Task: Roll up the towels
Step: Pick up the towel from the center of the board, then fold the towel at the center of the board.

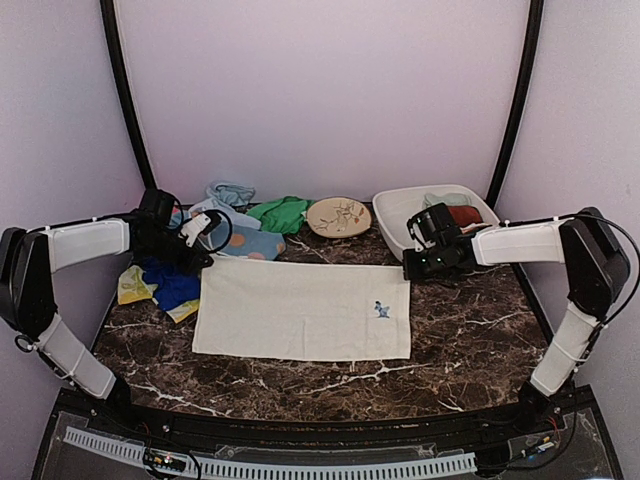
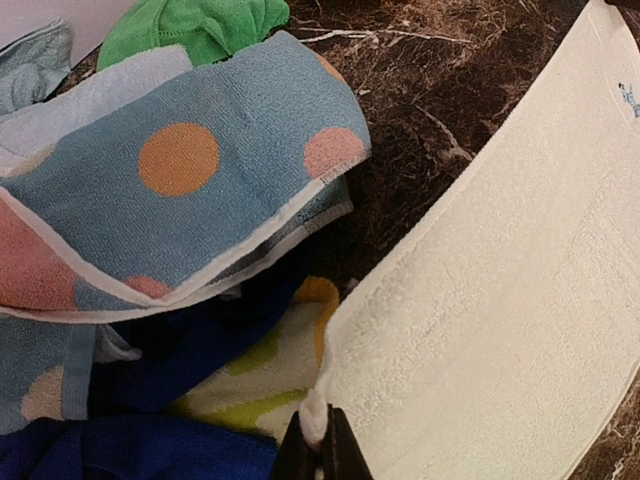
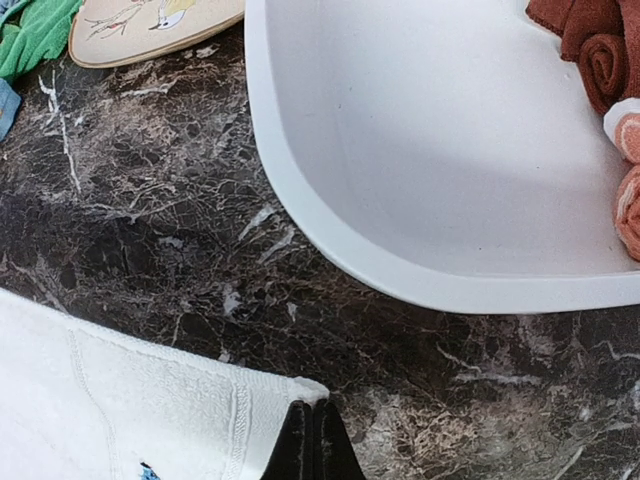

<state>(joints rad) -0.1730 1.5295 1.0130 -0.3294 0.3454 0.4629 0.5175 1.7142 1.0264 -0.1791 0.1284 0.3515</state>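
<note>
A white towel (image 1: 300, 310) with a small blue emblem lies spread flat in the middle of the table. My left gripper (image 1: 206, 258) is at its far left corner; in the left wrist view the left gripper (image 2: 320, 445) is shut on a bunched tip of the white towel (image 2: 500, 300). My right gripper (image 1: 412, 272) is at the far right corner, and in the right wrist view the right gripper (image 3: 312, 440) is shut on that corner of the white towel (image 3: 120, 420). A heap of other towels lies at the back left: light blue dotted (image 2: 200, 170), green (image 2: 200, 25), blue (image 2: 150, 440), yellow (image 1: 130, 285).
A round cream patterned plate (image 1: 338, 216) sits at the back centre. The white tub (image 3: 400, 270) at the back right holds rolled dark red and orange towels (image 3: 600, 50). The dark marble table (image 1: 470, 340) shows around the white towel.
</note>
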